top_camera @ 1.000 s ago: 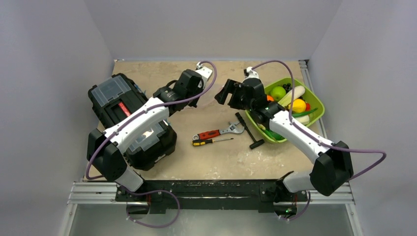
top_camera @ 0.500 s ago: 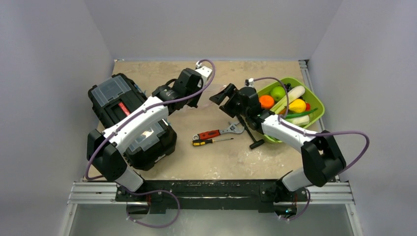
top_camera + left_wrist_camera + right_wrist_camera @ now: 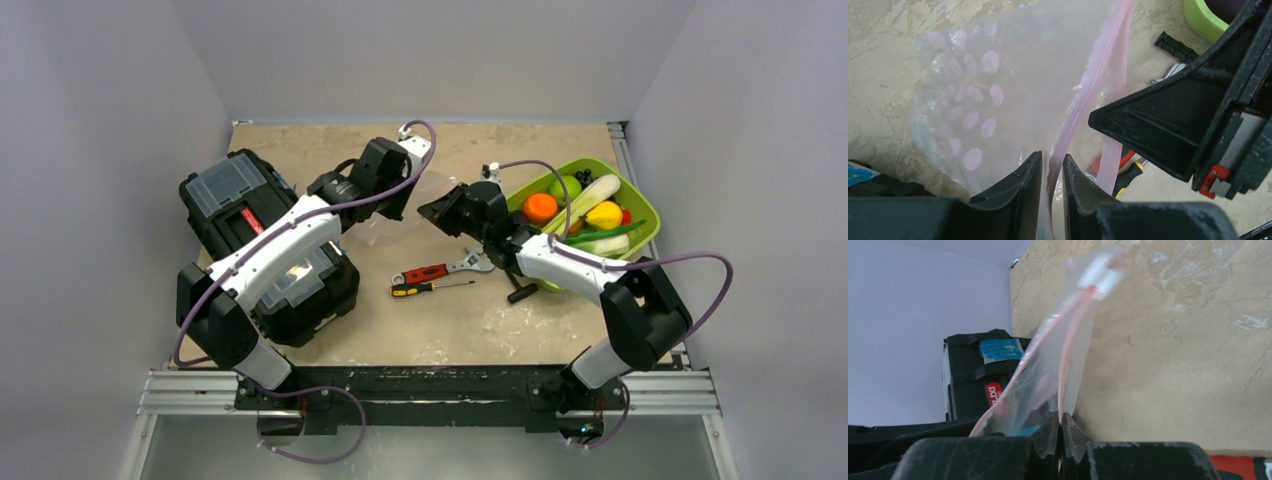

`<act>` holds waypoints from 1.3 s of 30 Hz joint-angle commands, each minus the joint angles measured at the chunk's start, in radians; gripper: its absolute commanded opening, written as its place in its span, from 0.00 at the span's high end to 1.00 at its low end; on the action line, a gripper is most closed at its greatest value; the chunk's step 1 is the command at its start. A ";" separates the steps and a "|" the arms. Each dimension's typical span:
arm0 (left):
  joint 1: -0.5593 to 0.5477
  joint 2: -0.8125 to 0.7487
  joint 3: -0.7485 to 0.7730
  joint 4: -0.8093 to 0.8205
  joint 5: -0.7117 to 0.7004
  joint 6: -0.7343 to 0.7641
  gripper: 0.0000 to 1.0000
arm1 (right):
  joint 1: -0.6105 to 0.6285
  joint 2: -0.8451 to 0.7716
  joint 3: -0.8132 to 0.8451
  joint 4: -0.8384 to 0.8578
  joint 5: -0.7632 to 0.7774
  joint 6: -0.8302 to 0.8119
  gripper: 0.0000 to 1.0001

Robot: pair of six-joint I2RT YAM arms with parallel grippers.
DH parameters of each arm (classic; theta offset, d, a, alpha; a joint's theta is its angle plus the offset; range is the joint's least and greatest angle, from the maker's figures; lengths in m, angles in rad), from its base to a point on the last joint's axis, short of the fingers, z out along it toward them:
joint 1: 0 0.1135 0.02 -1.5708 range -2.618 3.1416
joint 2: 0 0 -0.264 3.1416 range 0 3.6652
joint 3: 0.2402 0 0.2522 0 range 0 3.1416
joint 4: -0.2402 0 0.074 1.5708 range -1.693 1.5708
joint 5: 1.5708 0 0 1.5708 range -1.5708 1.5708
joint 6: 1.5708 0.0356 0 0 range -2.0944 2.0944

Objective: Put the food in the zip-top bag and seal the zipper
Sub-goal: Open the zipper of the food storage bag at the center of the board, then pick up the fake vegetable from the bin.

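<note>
The clear zip-top bag (image 3: pixel 998 100) hangs between my two grippers at the table's middle back (image 3: pixel 378 234). Its pinkish zipper (image 3: pixel 1098 75) runs down into my left gripper (image 3: pixel 1052 172), whose jaws stand narrowly apart with the strip loose between them. My right gripper (image 3: pixel 1062 425) is shut on the other zipper strip (image 3: pixel 1068 350) at the bag's mouth, close beside the left gripper (image 3: pixel 396 208). The food lies in the lime-green tray (image 3: pixel 645 215) at the right: an orange ball (image 3: pixel 541 207), green apple (image 3: pixel 566 186), yellow piece (image 3: pixel 605 214), bok choy (image 3: pixel 596 190) and dark grapes (image 3: pixel 583 177).
A black toolbox (image 3: pixel 260 240) takes up the left side under the left arm. A red-handled wrench (image 3: pixel 445 268), a screwdriver (image 3: pixel 430 287) and a black T-handle tool (image 3: pixel 510 270) lie on the table just in front of the grippers.
My right gripper has swung left from the tray to the bag and shut on its zipper edge. My left gripper's jaws have parted slightly.
</note>
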State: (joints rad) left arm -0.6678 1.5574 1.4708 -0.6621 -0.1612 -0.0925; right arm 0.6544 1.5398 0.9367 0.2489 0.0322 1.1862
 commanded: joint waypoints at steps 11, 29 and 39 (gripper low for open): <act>0.008 -0.053 0.037 0.017 -0.044 0.041 0.83 | 0.053 -0.072 0.086 -0.089 0.073 -0.008 1.00; 0.016 -0.018 0.063 -0.019 -0.156 0.007 1.00 | 0.053 -0.243 0.155 -0.426 0.175 -0.641 0.27; 0.016 -0.005 0.079 -0.039 -0.147 0.011 1.00 | -0.173 -0.334 0.124 -0.659 0.401 -0.577 0.29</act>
State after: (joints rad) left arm -0.6567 1.5593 1.5059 -0.7006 -0.2943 -0.0689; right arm 0.6266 1.1671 1.0542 -0.2817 0.4164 0.6281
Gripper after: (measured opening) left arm 0.008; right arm 0.709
